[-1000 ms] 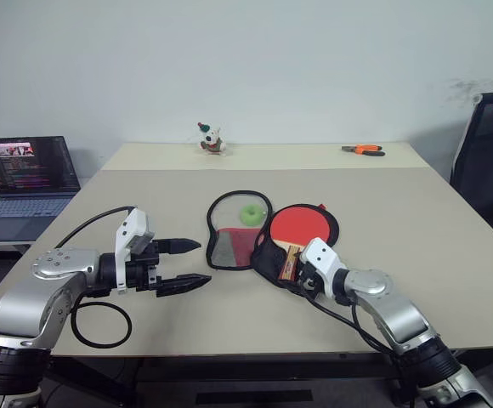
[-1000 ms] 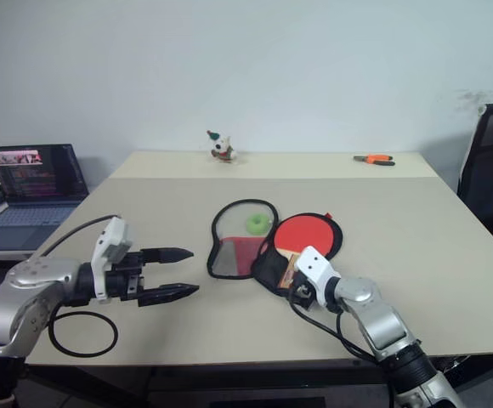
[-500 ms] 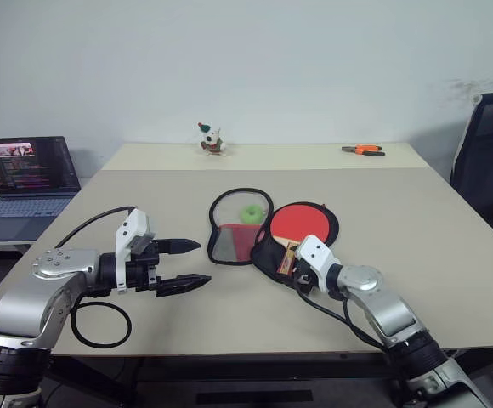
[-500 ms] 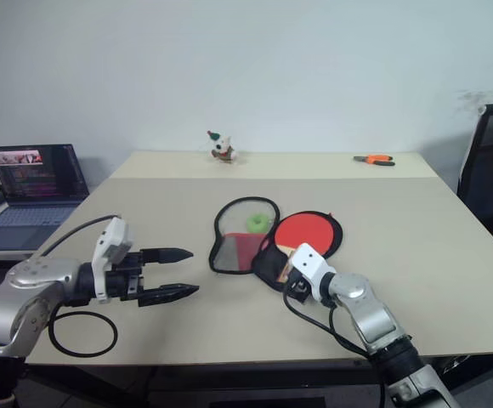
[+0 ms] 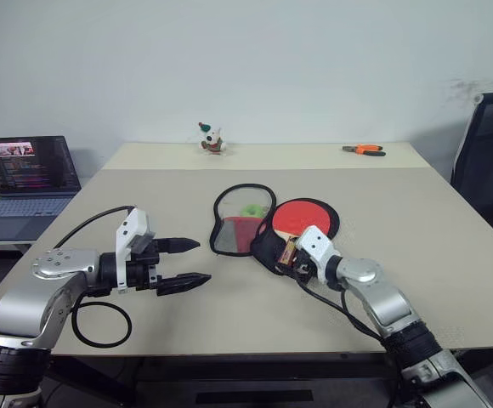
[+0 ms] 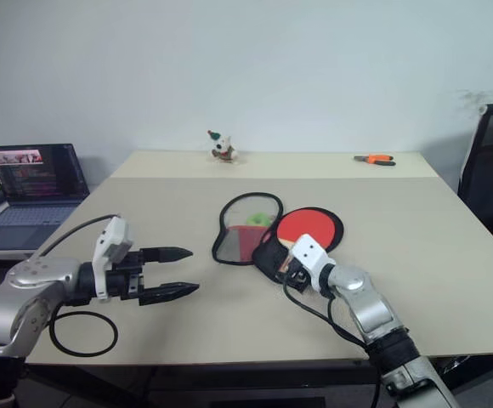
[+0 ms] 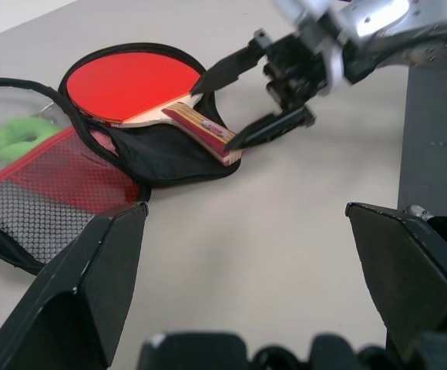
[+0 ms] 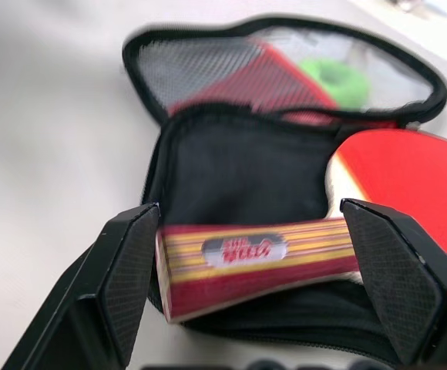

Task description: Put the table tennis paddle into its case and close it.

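On the far left an open laptop sits off the beige table. The left end effector hangs over the table's near left part with its two black fingers spread wide and empty, well apart from the task's things. At the table's middle lies the paddle-shaped black fabric case, unzipped and spread open: its lid half, a red panel under black mesh with a small green ring in it, lies toward the left, and the black half lies beside it. The round red rubber-faced table tennis paddle rests on that black half, its striped wooden handle reaching past the case's rim toward the robot. The right end effector has its fingers wide along the handle's length, one at its butt end and the other near the blade.

By my reading, the step in hand is pushing the paddle into place in the case and letting go. Next, the paddle needs to sit squarely inside the rim so the lid can fold over.
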{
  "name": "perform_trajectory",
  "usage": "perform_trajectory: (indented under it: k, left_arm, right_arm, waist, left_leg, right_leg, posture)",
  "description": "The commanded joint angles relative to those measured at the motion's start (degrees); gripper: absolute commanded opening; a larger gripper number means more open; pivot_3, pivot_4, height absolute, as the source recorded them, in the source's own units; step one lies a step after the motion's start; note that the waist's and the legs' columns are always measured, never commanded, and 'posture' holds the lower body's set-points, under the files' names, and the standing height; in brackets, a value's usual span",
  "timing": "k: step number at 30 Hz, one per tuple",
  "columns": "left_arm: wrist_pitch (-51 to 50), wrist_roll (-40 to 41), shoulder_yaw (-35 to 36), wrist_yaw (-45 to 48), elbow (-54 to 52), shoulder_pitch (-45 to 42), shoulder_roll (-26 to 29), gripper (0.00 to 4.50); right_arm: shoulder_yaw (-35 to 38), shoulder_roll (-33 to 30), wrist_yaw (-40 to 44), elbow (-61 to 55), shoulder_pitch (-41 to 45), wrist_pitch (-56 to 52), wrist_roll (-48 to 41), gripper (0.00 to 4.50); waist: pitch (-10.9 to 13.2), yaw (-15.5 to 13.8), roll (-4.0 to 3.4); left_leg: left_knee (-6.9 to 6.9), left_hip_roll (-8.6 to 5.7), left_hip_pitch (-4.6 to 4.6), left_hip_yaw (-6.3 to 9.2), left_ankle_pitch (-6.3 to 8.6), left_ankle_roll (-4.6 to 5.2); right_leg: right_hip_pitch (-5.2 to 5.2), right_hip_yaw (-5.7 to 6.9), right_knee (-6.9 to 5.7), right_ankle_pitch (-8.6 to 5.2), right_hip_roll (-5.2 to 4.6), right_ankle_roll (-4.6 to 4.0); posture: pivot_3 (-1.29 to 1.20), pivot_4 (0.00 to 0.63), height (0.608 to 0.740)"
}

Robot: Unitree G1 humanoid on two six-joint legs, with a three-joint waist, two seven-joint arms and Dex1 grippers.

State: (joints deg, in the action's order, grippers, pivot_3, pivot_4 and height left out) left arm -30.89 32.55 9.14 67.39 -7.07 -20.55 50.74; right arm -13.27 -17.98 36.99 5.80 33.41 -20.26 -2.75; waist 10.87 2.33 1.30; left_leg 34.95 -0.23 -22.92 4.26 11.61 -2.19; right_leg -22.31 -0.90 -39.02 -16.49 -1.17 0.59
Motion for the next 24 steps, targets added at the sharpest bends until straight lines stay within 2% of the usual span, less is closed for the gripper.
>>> perform_trajectory:
  k: [1,5,8,15,18,24]
  left_arm:
    - [1.22,-1.23,0.71,-2.21,0.59,-0.69,-0.47,4.5]
    - [4.14,-8.35,-1.31,-8.91,7.93,-3.34,-1.69,4.5]
    - [6.67,-12.01,-2.24,-12.88,15.52,-6.58,-3.92,3.9]
    - [10.08,-19.25,-5.29,-19.99,33.4,-16.29,-9.62,1.29]
    - [13.67,-23.04,-7.41,-22.54,45.94,-22.83,-13.37,0.15]
    - [21.53,-29.42,-10.33,-25.65,66.76,-33.58,-18.55,0.07]
  right_arm:
    - [3.55,-0.98,4.07,-10.31,-1.24,-9.31,-7.84,4.05]
    - [6.74,-4.96,6.42,-19.5,-3.35,-19.09,-14.25,4.05]
    - [8.04,-7.51,6.37,-22.36,-3.89,-22.21,-16.06,4.08]
    - [9.01,-8.47,4.94,-25.81,-2.45,-25.94,-18.59,4.08]
    - [8.54,-8.13,4.04,-26.23,-2.07,-25.85,-18.51,4.08]
    - [7.43,-9.02,3.42,-27.66,-3.37,-25.88,-18.16,4.08]
  waist:
    - [0.0,-0.01,0.0]
    - [0.0,-0.31,0.0]
    - [-0.02,-0.53,0.03]
    - [-0.03,-0.54,0.05]
    - [-0.04,-0.56,0.07]
    - [-0.03,-0.52,0.09]
  left_leg:
    - [0.0,0.0,0.0,0.02,0.0,0.0]
    - [0.01,-0.01,0.01,0.08,0.0,0.0]
    - [0.03,-0.06,0.01,0.05,0.0,0.0]
    - [0.04,-0.06,-0.03,0.06,0.0,0.0]
    - [0.05,-0.12,-0.03,0.03,0.0,0.0]
    - [0.08,-0.19,-0.1,0.01,0.0,0.01]
  right_leg:
    - [0.0,0.0,0.0,0.0,-0.01,0.0]
    - [0.01,0.03,-0.01,0.0,-0.01,0.01]
    - [0.04,0.07,-0.01,-0.03,0.0,0.05]
    - [0.02,0.12,-0.01,-0.04,0.0,0.09]
    - [0.03,0.15,0.0,-0.04,0.01,0.11]
    - [0.01,0.33,0.02,0.03,0.02,0.08]
  posture:
    - [0.0,0.15,0.74]
    - [0.0,0.15,0.74]
    - [0.0,0.15,0.74]
    - [0.0,0.15,0.74]
    - [0.0,0.15,0.74]
    - [0.0,0.15,0.74]
